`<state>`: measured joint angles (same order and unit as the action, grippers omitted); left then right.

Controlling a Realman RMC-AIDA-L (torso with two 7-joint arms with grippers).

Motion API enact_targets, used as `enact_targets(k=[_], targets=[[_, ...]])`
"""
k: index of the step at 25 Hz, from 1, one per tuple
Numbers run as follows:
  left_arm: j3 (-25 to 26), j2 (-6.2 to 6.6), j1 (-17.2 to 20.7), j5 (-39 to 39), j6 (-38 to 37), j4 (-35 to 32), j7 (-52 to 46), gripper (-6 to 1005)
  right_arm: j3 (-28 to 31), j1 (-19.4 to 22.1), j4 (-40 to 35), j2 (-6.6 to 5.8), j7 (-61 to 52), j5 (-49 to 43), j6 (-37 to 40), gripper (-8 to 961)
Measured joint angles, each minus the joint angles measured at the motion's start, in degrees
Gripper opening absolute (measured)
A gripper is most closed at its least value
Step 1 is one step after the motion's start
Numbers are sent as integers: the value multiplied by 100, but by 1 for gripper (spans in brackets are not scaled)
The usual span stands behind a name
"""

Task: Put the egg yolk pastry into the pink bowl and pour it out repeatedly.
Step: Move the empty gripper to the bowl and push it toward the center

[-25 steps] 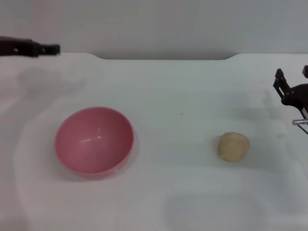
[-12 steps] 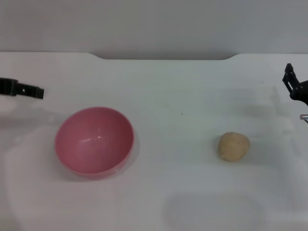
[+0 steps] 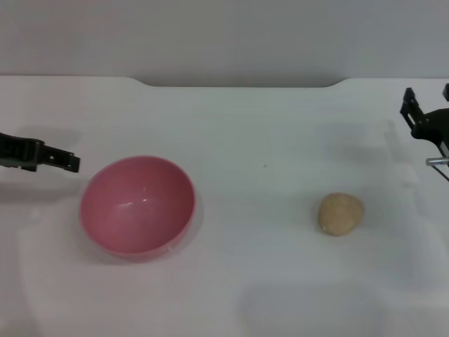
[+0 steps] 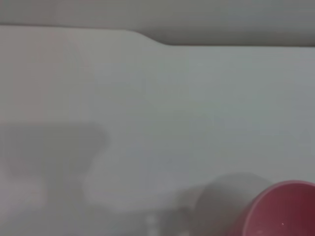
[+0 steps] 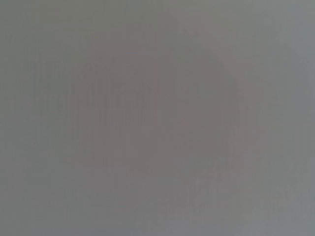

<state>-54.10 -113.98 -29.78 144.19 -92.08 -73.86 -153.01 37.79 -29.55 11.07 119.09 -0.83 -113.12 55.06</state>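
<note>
Egg yolk pastry (image 3: 341, 214) sits alone on the white table (image 3: 266, 126), toward the robot's right side, a small round tan ball with a matte skin. Nothing touches it. Well apart from it, on the robot's left side, the pink bowl (image 3: 137, 205) stands upright with its mouth facing up, and its glossy inside holds nothing. A slice of that bowl's rim (image 4: 283, 209) also shows in the left wrist view, with the bowl's soft shadow lying on the table beside it.

From where I stand, the left gripper (image 3: 66, 162) reaches in from the left edge of the head view, well above the table and just beside the bowl's far left rim, not touching it. Only a dark, narrow tip is visible, pointing toward the bowl; whether its fingers are parted or closed I cannot tell, and it has hold of nothing that I can see.

Over at the right edge, the right gripper (image 3: 426, 105) hangs above the table, farther back than the pastry and to its right, clear of it. Two dark fingertips point upward with an open gap between them, and nothing sits in that gap. Its own wrist view shows only a plain grey blur.

The table's far edge has a shallow notch along its middle.
</note>
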Motion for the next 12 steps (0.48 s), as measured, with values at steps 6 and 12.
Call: enact_targets(k=[6, 12], targets=[[-314, -23, -214, 81, -34, 263, 9, 855, 1, -50, 0, 0, 5, 1, -48, 669], [-494, -84, -426, 412, 15, 561, 54, 855, 62, -40, 30, 0, -6, 1, -43, 669]])
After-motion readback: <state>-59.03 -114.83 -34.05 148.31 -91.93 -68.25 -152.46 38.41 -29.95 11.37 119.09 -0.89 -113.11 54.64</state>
